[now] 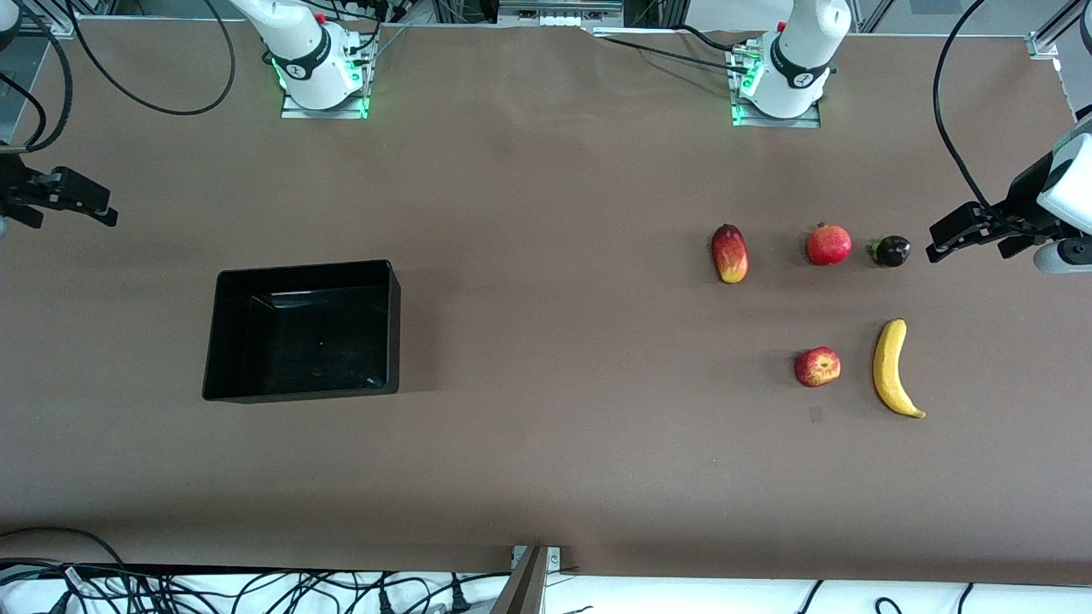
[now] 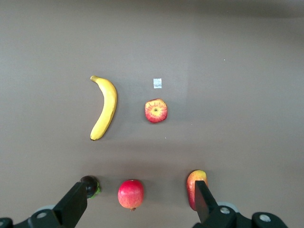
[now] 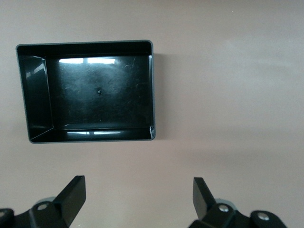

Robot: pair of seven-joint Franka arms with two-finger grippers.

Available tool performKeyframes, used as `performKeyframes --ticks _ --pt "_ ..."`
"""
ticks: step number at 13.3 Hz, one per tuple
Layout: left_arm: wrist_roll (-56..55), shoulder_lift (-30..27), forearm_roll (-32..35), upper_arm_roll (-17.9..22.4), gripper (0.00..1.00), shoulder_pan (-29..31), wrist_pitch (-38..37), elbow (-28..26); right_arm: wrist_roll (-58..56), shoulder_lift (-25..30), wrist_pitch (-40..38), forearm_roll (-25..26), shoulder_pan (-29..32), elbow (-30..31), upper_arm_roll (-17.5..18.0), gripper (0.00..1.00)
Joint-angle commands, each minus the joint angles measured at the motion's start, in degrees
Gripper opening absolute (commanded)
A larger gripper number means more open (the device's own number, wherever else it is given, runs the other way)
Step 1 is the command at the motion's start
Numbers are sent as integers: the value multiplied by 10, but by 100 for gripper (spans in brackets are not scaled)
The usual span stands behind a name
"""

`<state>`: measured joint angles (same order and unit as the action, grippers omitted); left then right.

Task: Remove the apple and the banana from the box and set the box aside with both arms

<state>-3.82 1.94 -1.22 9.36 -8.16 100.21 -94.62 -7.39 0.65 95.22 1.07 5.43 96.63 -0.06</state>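
The box sits empty toward the right arm's end of the worktop; apple and banana lie outside it. Left hand and right hand hang open, so I'd leave everything alone.

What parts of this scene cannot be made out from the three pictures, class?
1. Right gripper, front view: cut off by the picture's edge, so the arm that carries it is unseen.
2. Mango, left wrist view: partly hidden by a finger of the left gripper.
3. Small dark fruit, same view: partly hidden by the other finger.
4. Speck in the box, right wrist view: too small to identify.
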Motion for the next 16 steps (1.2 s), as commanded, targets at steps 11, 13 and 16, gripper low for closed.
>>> performKeyframes --ticks 11,13,16 --pt "-2 8 -12 -1 100 3 -5 12 18 -16 -66 3 -24 -73 -6 100" --pt "-2 11 -12 -1 100 3 -4 13 18 -16 -65 2 -20 -73 -5 100" --pt "-2 11 -12 -1 100 3 -5 12 17 -17 -57 2 0 -72 2 100"
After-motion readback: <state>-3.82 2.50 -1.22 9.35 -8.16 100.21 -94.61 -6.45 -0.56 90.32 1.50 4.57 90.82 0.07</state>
